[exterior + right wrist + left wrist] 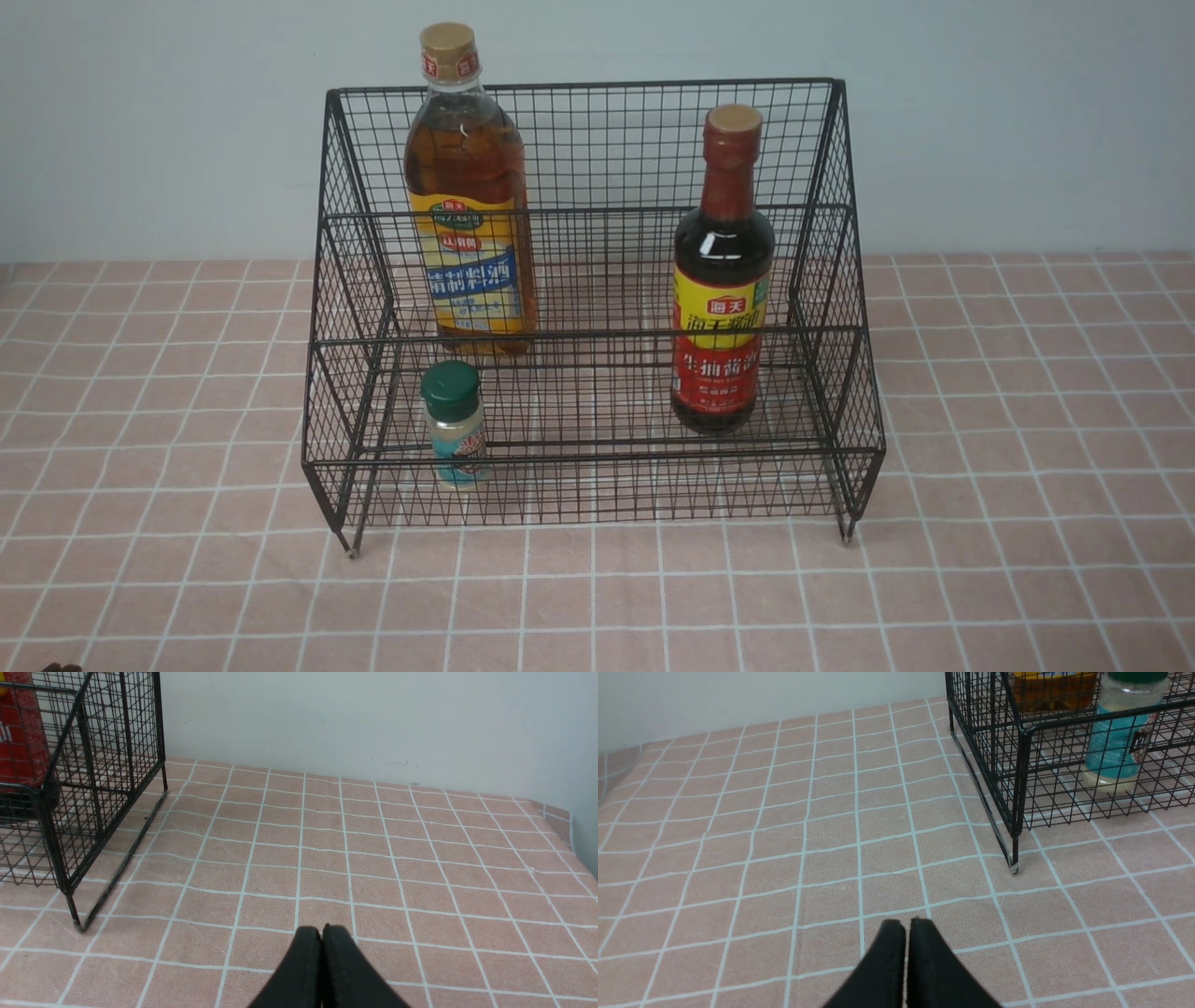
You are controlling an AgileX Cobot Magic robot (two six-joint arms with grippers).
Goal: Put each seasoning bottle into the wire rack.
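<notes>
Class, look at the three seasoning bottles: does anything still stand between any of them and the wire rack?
Nothing visible does. The amber bottle, soy-sauce bottle and green-capped shaker all stand inside the wire rack.

The left tool (906,926) and right tool (322,931) both hang low with fingers pressed together, gripping nothing.

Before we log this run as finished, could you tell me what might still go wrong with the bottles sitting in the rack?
1. The tall amber bottle stands at the back of the wire rack, well above the rail, so a knock could tip it.
2. The small green-capped shaker rests on open mesh and may wobble.
3. The left gripper and right gripper sit shut near the rack's feet; a careless move could shift it.
</notes>
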